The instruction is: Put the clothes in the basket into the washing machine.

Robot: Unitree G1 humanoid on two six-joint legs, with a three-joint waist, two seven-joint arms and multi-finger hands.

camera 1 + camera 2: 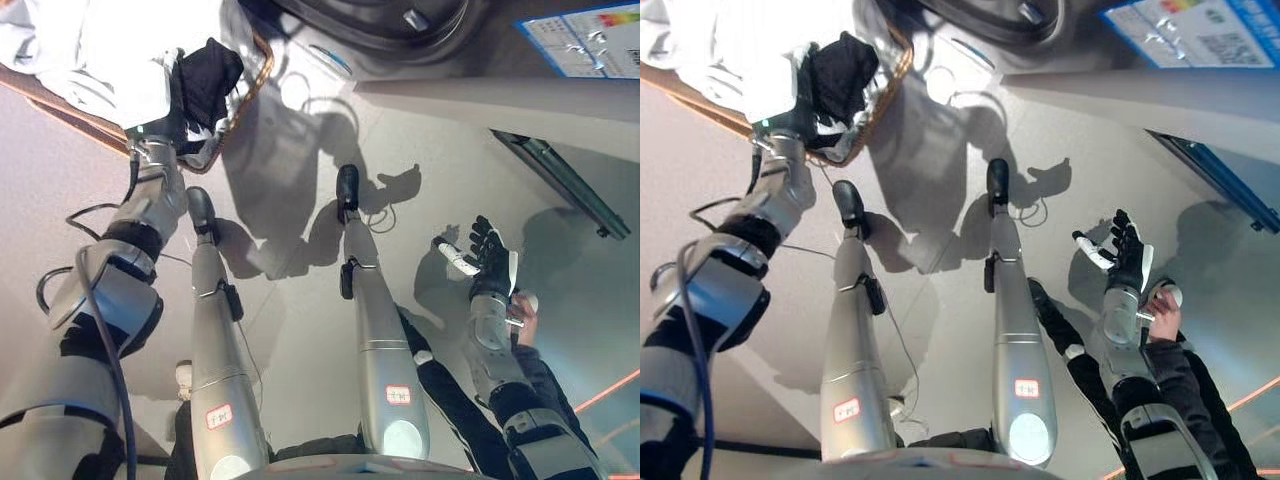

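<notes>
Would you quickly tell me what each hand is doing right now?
Left hand: at the basket, its fingers among the clothes; grip cannot be told.
Right hand: open, fingers spread, holding nothing, above the floor.

Basket (262, 62): brown rim | clothes (95, 45): white and black | floor (300, 330): pale grey | washing machine (400, 25): dark door, grey body

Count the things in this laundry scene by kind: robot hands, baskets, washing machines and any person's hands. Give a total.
Robot hands: 2, the left hand and the right hand
Baskets: 1, the basket
Washing machines: 1, the washing machine
Person's hands: 1, the person's hand
Total: 5
</notes>
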